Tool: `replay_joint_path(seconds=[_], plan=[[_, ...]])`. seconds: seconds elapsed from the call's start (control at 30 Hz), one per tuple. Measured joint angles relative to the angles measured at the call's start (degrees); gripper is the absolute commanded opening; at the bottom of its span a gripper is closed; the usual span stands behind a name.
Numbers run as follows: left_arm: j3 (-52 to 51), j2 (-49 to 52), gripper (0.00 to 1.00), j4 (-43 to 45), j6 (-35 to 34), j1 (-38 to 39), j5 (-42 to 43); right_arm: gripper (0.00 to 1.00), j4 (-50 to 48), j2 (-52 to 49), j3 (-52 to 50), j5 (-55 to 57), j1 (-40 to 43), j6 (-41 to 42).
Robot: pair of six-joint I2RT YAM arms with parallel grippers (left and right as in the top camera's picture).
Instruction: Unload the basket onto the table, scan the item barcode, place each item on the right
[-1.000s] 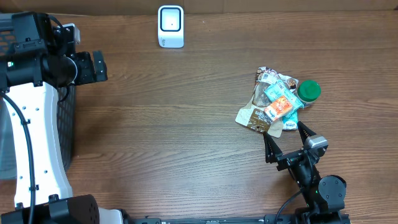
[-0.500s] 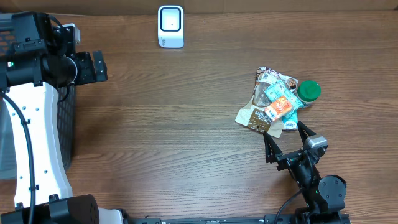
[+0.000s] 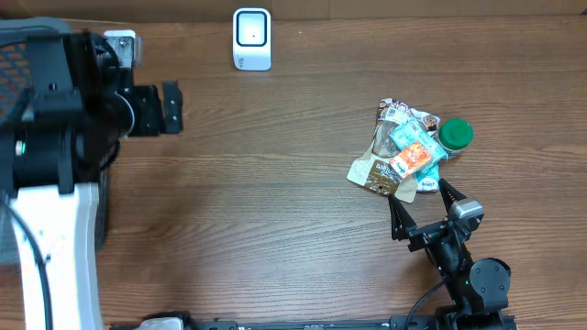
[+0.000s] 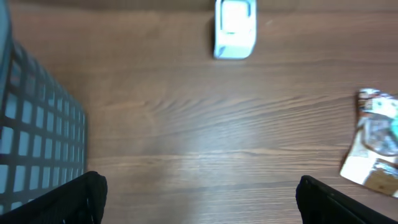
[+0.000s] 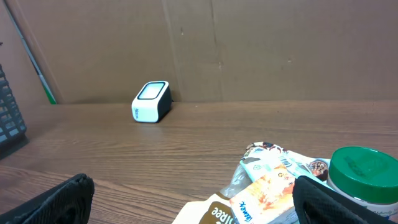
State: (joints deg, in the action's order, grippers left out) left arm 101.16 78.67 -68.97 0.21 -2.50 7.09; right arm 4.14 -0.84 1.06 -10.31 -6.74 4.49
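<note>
Two arms, jaws spread wide, empty.
Left gripper point(image 3: 163, 108) hangs high beside basket point(image 4: 37, 149); right gripper point(image 3: 418, 194) sits low near snack packets point(image 3: 408, 151).

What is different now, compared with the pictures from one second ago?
The left claw shifted right, toward the middle of the table, open and empty; its arm looks larger from overhead. Nothing was taken or released. The right claw, the scanner, the snack packets and the green-lidded jar stayed in place.
</note>
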Motion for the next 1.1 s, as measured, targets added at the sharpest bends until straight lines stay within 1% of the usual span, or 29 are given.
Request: replay_joint_path(seconds=[0.27, 0.33, 0.4, 0.5, 0.6, 0.77, 0.83, 1.1], plan=[[0.1, -6.5, 1.00, 0.7, 0.0, 0.7, -0.5, 1.00, 0.0, 0.0, 0.0, 0.0, 0.0, 0.0], [-0.7, -8.0, 1.00, 3.2, 0.0, 0.7, -0.5, 1.00, 0.0, 0.0, 0.0, 0.0, 0.0, 0.0], [-3.6, -10.3, 0.99, 7.8, 0.0, 0.7, -0.5, 1.00, 0.0, 0.0, 0.0, 0.0, 0.0, 0.0], [-11.9, -15.3, 0.99, 17.6, 0.0, 0.7, -0.4, 1.00, 0.0, 0.0, 0.0, 0.0, 0.0, 0.0], [-23.5, -21.4, 0.99, 29.8, 0.0, 0.7, -0.2, 1.00, -0.1, 0.0, 0.0, 0.0, 0.0, 0.0], [-42.2, -30.9, 0.99, 47.6, 0.0, 0.7, 1.0, 1.00, 0.0, 0.0, 0.0, 0.0, 0.0, 0.0], [-49.3, -35.0, 0.99, 52.8, 0.0, 0.7, 1.4, 1.00, -0.1, 0.0, 0.0, 0.0, 0.0, 0.0], [-72.3, -51.0, 0.99, 68.8, 0.3, 0.7, 1.5, 1.00, 0.0, 0.0, 0.0, 0.0, 0.0, 0.0]])
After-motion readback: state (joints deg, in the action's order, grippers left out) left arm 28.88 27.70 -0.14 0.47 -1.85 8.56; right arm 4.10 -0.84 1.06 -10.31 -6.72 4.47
